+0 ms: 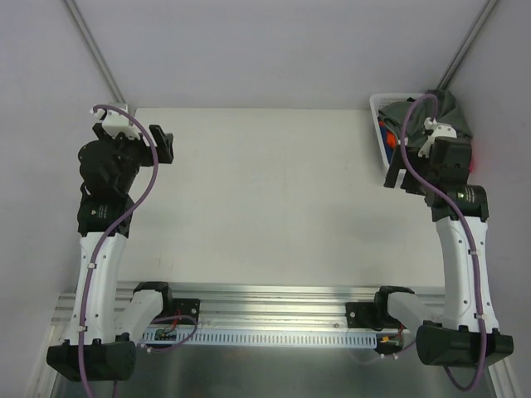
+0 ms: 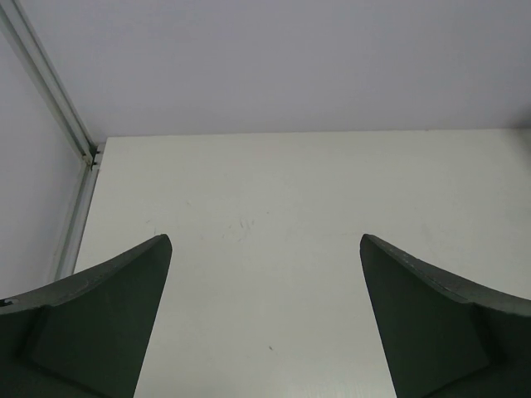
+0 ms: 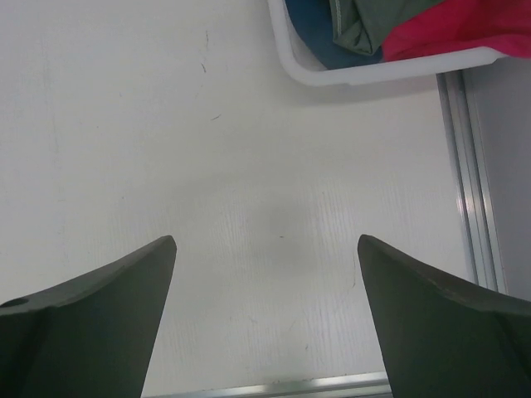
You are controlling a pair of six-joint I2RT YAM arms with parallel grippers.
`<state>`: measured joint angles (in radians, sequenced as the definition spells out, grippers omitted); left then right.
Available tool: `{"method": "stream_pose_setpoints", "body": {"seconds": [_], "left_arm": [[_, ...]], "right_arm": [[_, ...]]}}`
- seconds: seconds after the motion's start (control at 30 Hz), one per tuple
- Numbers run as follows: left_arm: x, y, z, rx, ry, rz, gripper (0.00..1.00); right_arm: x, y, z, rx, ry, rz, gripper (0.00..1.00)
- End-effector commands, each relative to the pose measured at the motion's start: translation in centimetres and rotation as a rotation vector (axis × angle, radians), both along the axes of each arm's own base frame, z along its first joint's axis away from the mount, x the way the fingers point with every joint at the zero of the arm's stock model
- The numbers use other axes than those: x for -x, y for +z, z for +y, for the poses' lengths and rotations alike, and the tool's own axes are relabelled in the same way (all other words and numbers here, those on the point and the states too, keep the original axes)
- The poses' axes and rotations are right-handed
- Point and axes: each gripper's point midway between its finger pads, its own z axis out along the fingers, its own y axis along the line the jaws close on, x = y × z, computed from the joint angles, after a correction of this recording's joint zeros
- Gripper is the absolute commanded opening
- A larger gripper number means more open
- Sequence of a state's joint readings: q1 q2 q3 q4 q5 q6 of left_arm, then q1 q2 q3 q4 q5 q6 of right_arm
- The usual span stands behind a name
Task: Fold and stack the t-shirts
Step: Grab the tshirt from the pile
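**Visitor:** White table [image 1: 265, 199], the largest item, lies under both pincers. And the basket [image 3: 332, 76]?

**Demonstrator:** It sits just ahead and to the right of the right gripper [image 3: 265, 319], holding the t-shirts [image 3: 373, 21]: grey-green, magenta, blue.

**Visitor:** The pincers?

**Demonstrator:** Both the right gripper and the left gripper [image 2: 265, 319] are spread wide, grasping nothing. To begin well, I judge: reach over the rim, pinch one top shirt only, lift it clear.
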<state>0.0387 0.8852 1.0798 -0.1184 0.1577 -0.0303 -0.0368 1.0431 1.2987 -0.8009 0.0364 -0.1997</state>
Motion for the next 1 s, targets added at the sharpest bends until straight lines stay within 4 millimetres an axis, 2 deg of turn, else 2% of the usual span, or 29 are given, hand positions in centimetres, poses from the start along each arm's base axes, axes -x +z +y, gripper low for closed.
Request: {"method": "stream_pose_setpoints", "body": {"seconds": [0.0, 0.1, 0.17, 0.3, 0.37, 0.43, 0.5, 0.53, 0.6, 0.63, 0.67, 0.73, 0.83, 0.87, 0.9, 0.97], "left_arm": [[0.1, 0.5, -0.5, 0.033, -0.021, -0.007, 0.99], [-0.2, 0.1, -0.5, 0.025, -0.019, 0.001, 0.99], [-0.4, 0.0, -0.4, 0.035, -0.011, 0.010, 0.99], [-0.5, 0.0, -1.3, 0.065, -0.068, 0.019, 0.99], [-0.6, 0.0, -1.8, 0.067, -0.102, 0.023, 0.99], [-0.4, 0.2, -2.2, 0.083, -0.116, 0.024, 0.99], [0.0, 0.1, -3.2, 0.091, -0.176, 0.027, 0.99], [0.2, -0.1, -3.6, 0.096, -0.198, 0.032, 0.99], [0.6, -1.4, -4.6, 0.125, -0.254, 0.067, 0.99], [0.7, -1.9, -4.9, 0.133, -0.268, 0.081, 0.99], [0.6, -3.4, -5.1, 0.147, -0.274, 0.116, 0.99], [0.3, -5.1, -5.2, 0.171, -0.273, 0.161, 0.99], [-0.1, -7.9, -5.0, 0.199, -0.253, 0.233, 0.99], [-0.2, -8.8, -5.1, 0.208, -0.250, 0.256, 0.99], [-0.3, -9.3, -5.1, 0.210, -0.253, 0.271, 0.99], [-0.6, -10.3, -5.6, 0.228, -0.282, 0.311, 0.99]], "right_arm": [[0.5, 1.1, 0.3, -0.051, -0.030, -0.057, 0.97], [1.4, 0.4, -0.3, -0.218, -0.149, -0.001, 0.97], [1.2, -0.4, 0.4, -0.390, -0.194, 0.059, 0.97], [0.7, -1.7, 2.4, -0.776, -0.064, 0.124, 0.97], [0.2, -2.2, 2.4, -0.922, -0.086, 0.147, 0.97], [-0.6, -1.7, 0.9, -0.874, -0.091, 0.089, 0.97], [-0.6, -1.6, 0.2, -0.723, -0.026, 0.075, 0.97], [-0.9, 0.0, -0.4, -0.642, 0.000, 0.037, 0.97], [-0.9, -0.4, -2.1, -0.501, 0.002, 0.057, 0.98], [-1.1, 0.1, -2.7, -0.459, 0.004, 0.048, 0.97], [-1.2, -0.2, -3.5, -0.421, -0.018, 0.060, 0.96], [-1.7, -0.7, -4.4, -0.372, -0.010, 0.069, 0.96], [-3.1, -1.2, -6.2, -0.304, -0.026, 0.060, 0.95], [-3.6, -1.2, -6.8, -0.281, -0.034, 0.057, 0.91], [-4.2, -0.4, -7.4, -0.260, -0.036, 0.040, 0.89], [-5.4, -0.8, -8.1, -0.243, -0.017, 0.056, 0.85]]}}
